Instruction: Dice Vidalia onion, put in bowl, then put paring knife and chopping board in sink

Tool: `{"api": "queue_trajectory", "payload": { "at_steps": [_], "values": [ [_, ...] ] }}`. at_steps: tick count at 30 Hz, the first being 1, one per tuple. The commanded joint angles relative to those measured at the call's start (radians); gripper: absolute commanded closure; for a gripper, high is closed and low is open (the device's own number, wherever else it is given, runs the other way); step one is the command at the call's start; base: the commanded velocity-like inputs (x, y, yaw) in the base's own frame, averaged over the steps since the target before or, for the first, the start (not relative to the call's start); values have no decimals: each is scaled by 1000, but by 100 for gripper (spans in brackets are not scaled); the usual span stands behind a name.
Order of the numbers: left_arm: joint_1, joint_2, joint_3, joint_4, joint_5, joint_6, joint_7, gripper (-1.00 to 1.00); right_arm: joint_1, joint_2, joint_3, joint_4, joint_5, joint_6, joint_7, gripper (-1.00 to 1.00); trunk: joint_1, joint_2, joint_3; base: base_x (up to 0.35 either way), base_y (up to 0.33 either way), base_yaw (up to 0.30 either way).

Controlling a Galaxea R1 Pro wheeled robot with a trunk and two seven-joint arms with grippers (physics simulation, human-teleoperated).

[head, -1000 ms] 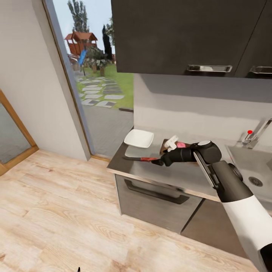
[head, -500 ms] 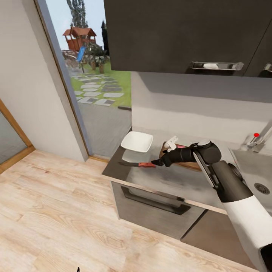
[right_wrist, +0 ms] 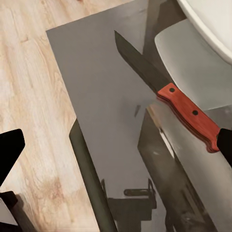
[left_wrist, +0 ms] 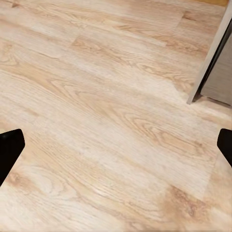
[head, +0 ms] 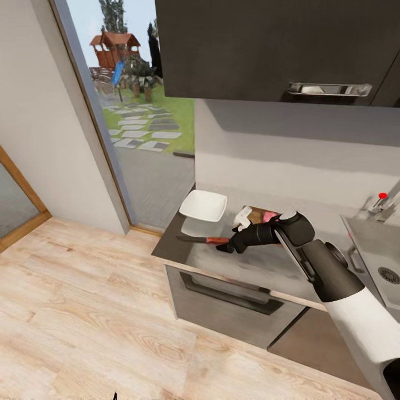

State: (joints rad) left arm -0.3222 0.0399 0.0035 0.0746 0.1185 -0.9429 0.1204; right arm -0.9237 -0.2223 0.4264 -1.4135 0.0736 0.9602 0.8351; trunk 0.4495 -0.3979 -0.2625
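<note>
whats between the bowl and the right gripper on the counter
The paring knife lies there on the countertop, blade toward the counter's end, handle next to the right gripper, in front of the bowl. Head view shows it.

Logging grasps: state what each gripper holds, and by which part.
Nothing. The right gripper is open, one fingertip by the butt of the red-handled, dark-bladed paring knife on the grey countertop; left gripper open too.

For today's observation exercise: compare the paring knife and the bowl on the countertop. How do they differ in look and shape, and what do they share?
Colour: the paring knife has a red-orange handle and dark blade; the bowl is plain white.
Shape: the knife is long and thin; the bowl is a broad, shallow, squarish dish with rounded corners.
Place: the knife lies nearer the front edge, its handle end at the right gripper; the bowl sits behind it toward the wall.
Shared: both rest on the grey countertop.
</note>
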Motion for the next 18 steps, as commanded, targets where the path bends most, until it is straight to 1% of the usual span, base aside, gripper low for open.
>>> {"api": "queue_trajectory", "payload": {
  "at_steps": [1,6,9,14,18],
  "values": [
    [-2,0,0,4,3,-6,-1,-100,-1,-1,1,-1,8,3,7,-100,1,-2,-3,0,0,0],
    [-1,0,0,4,3,-5,-1,-100,-1,-2,2,-1,8,2,7,-100,1,-2,-10,0,0,0],
    [-2,0,0,4,3,-5,-1,-100,-1,-2,1,-1,8,2,7,-100,1,-2,-14,48,-65,0],
    [-2,0,0,4,3,-6,-1,-100,-1,-2,2,0,8,3,7,-100,1,-2,-21,158,-144,0],
    [-2,1,0,4,3,-5,-1,-100,-1,-2,2,1,8,3,7,-100,1,-2,-26,137,-42,0]
  ]
}}
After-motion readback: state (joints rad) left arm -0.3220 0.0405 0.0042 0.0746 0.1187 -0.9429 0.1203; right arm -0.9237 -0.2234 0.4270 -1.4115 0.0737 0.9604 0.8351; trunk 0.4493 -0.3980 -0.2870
